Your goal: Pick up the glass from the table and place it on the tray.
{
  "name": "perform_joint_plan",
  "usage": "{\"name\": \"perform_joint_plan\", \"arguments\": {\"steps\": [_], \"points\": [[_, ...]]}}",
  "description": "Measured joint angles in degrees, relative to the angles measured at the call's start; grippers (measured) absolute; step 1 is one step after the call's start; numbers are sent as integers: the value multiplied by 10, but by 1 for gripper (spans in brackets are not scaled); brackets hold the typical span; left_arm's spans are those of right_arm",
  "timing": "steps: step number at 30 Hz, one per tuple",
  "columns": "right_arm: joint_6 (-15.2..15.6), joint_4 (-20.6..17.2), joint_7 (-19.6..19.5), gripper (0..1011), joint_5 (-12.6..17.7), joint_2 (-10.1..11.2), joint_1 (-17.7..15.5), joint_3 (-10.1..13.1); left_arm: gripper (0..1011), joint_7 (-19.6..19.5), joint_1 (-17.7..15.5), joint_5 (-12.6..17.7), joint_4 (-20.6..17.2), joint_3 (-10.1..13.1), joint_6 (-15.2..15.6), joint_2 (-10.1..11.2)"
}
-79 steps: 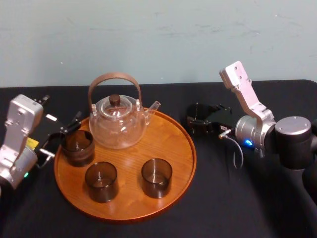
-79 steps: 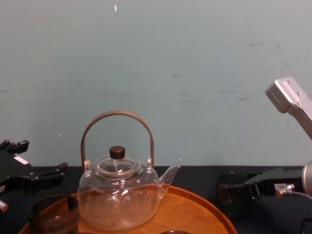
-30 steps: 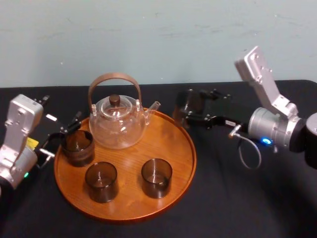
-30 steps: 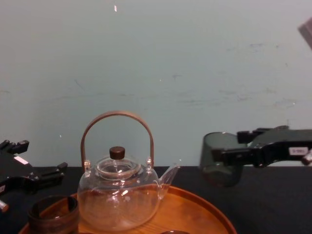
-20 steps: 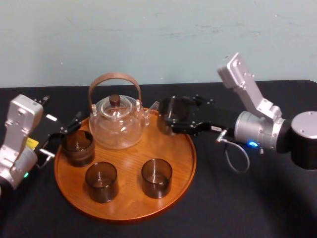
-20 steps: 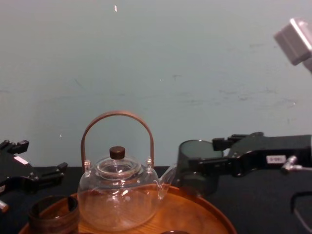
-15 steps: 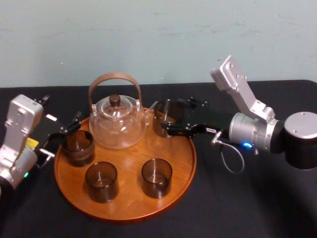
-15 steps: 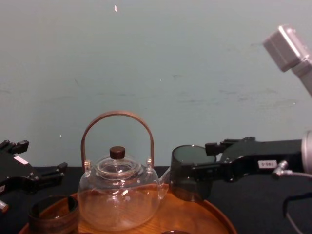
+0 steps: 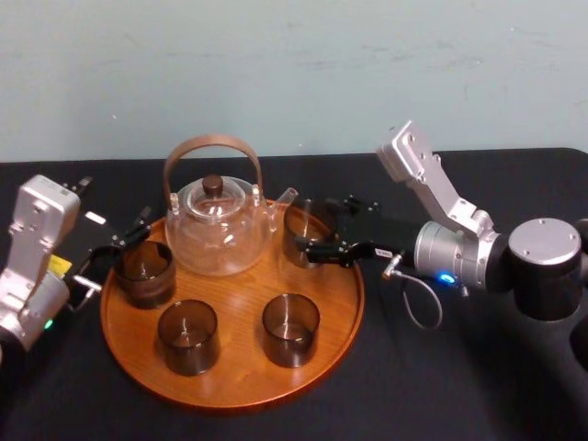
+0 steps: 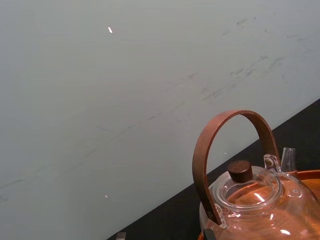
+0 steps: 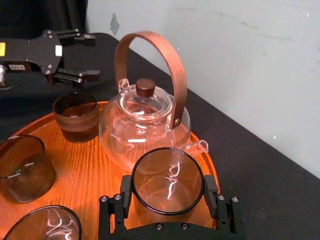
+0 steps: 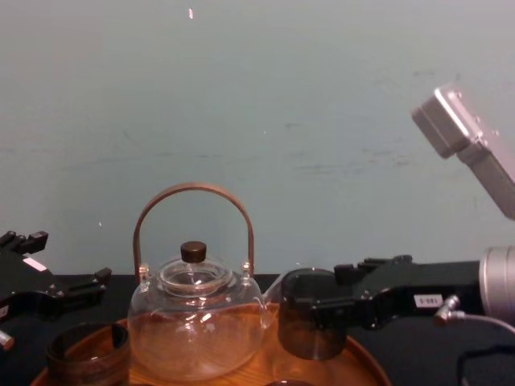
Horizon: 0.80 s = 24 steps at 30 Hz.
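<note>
The right tool (image 9: 309, 235) reaches in from the 3 o'clock side of the tray (image 9: 241, 375). Its two black fingers (image 11: 125, 196) are closed against opposite sides of the glass (image 9: 299, 230), which stands upright between them. The glass is over the tray at about 1 o'clock, inside the rim and just beside the spout of the clear teapot (image 9: 218, 226). In the chest view its base sits low at the level of the tray's rim. Whether it touches the wood cannot be told.

The teapot stands at the tray's 12 o'clock, with its brown handle arched above the lid. Three more dark glasses rest on the tray: one (image 9: 144, 273) near 10 o'clock, one (image 9: 188, 336) near 8 o'clock and one (image 9: 291, 329) near 4 o'clock.

The left tool (image 9: 115, 250) is at the tray's 9 o'clock edge over the black surface (image 9: 432, 386). Its fingers are spread wide and grip nothing.
</note>
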Motion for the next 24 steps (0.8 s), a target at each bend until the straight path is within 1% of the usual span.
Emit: {"name": "perform_joint_plan", "arguments": {"steps": [10,24], "points": [[-11,22,5,883,0,-4,0,-7,1001,0,0,0,0,0,0,0],[-16,41,4,883,-3,-6,-3,-11,1001,0,0,0,0,0,0,0]]}}
